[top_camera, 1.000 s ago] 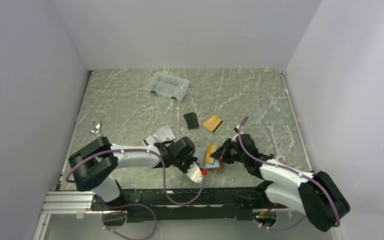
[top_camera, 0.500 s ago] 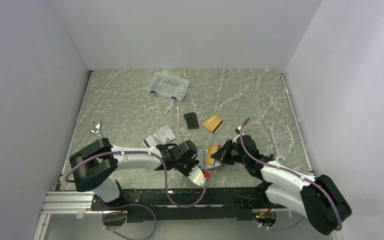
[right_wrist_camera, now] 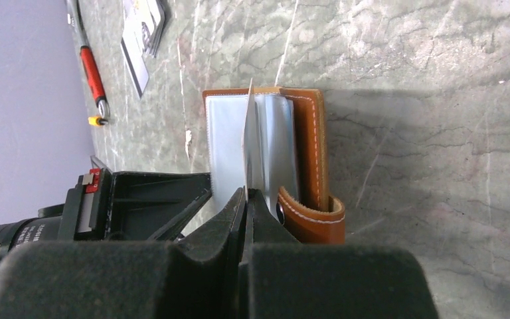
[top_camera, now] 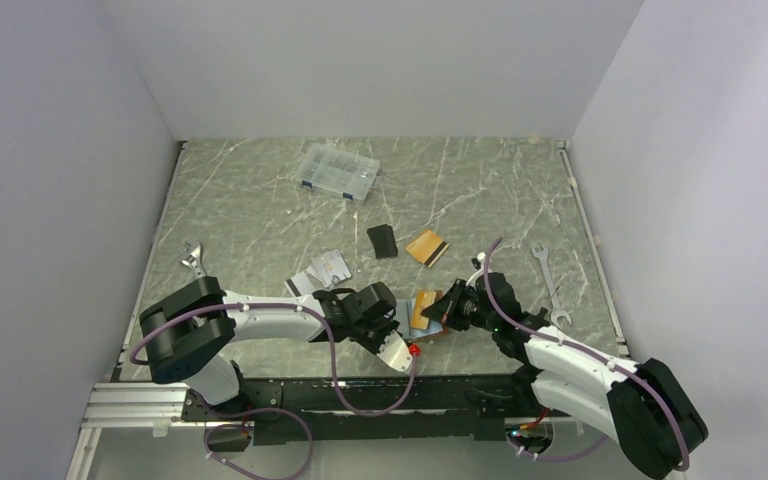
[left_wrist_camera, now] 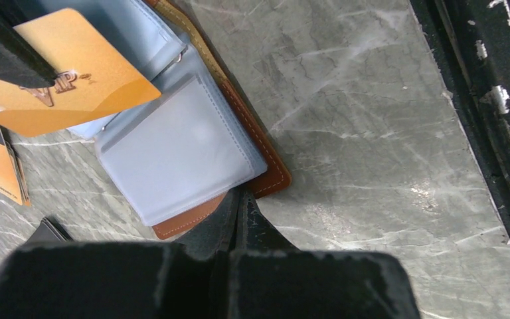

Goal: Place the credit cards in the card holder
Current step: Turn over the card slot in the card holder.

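The brown leather card holder (top_camera: 423, 318) lies open near the table's front edge, its silvery sleeves (left_wrist_camera: 179, 153) facing up. My right gripper (right_wrist_camera: 246, 194) is shut on an orange credit card (left_wrist_camera: 60, 76), seen edge-on (right_wrist_camera: 247, 133) over the sleeves. Whether the card is inside a sleeve I cannot tell. My left gripper (left_wrist_camera: 239, 197) is shut with nothing between its fingers, its tips resting on the holder's brown edge (left_wrist_camera: 272, 179). Another orange card (top_camera: 427, 247) lies farther back. Silver-grey cards (top_camera: 320, 270) lie to the left.
A small flat black rectangle (top_camera: 382, 240) lies beside the orange card. A clear compartment box (top_camera: 338, 172) stands at the back. Wrenches lie at the left (top_camera: 192, 258) and right (top_camera: 545, 275). A red-handled tool (right_wrist_camera: 93, 73) lies by the left edge.
My left gripper has closed fully and settled slightly toward the front edge at the holder. The right gripper with the orange card has barely shifted.
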`<action>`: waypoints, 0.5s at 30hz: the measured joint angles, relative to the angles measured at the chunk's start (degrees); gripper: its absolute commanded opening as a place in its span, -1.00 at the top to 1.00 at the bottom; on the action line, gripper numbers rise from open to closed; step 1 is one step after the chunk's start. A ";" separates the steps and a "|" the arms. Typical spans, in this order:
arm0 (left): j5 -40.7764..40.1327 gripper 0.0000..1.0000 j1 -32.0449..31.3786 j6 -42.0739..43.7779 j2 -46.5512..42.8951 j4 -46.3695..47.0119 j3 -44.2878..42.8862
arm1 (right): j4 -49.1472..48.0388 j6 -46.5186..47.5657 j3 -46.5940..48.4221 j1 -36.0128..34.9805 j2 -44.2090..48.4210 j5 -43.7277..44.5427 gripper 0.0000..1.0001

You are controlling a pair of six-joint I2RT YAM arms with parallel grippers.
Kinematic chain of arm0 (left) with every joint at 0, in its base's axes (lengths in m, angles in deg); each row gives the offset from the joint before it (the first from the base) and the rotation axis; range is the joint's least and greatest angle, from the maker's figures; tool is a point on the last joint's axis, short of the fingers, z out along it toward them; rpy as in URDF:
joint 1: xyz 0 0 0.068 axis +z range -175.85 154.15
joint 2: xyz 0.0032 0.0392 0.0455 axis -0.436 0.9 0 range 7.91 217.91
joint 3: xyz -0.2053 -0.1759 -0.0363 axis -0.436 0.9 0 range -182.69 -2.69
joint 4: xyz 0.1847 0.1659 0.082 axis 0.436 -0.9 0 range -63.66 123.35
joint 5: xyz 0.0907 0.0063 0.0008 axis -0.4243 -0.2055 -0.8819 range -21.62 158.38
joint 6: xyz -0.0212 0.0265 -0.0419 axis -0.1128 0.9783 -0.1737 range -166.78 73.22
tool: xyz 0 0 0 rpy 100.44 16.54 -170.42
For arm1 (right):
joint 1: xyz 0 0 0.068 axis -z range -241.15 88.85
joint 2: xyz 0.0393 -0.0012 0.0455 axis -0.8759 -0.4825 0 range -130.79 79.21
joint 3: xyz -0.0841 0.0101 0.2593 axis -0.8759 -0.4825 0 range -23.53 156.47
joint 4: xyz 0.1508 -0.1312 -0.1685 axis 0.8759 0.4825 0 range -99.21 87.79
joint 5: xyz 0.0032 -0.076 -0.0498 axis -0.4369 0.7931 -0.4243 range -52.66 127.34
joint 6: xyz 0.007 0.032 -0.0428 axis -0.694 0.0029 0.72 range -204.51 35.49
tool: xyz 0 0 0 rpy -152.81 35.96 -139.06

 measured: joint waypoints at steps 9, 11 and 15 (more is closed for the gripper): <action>-0.15 1.00 -0.13 -0.28 0.00 0.00 0.00 | -0.02 0.00 -0.02 -0.09 0.11 0.04 1.00; -0.24 1.00 -0.17 -0.28 0.00 0.00 0.00 | -0.17 -0.04 -0.11 -0.09 0.11 0.02 1.00; -0.39 1.00 -0.26 -0.28 0.00 0.00 0.00 | -1.01 -0.46 -0.85 -0.09 0.07 -0.02 1.00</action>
